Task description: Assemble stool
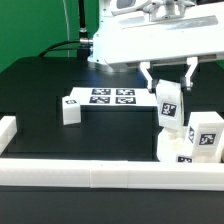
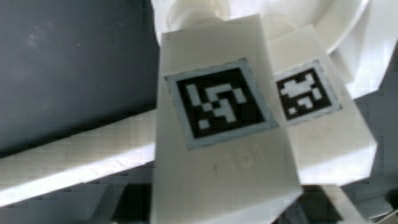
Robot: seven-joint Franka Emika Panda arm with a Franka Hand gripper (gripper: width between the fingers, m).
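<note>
The claw (image 1: pixel 168 86) seems clamped on a tilted, tagged leg (image 1: pixel 168 106), its fingers held moderately apart.

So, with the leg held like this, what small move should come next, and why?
Probably lower the gripper slightly. Its fingers are shut on a leg that hangs just over the round seat, beside a second leg standing there. The wrist view shows only the two legs' tags, so whether it lines up with a hole cannot be told.

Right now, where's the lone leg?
Exterior view's left: the lone leg sits on the table, beside that end of the marker board, far from the gripper and its held leg.
</note>
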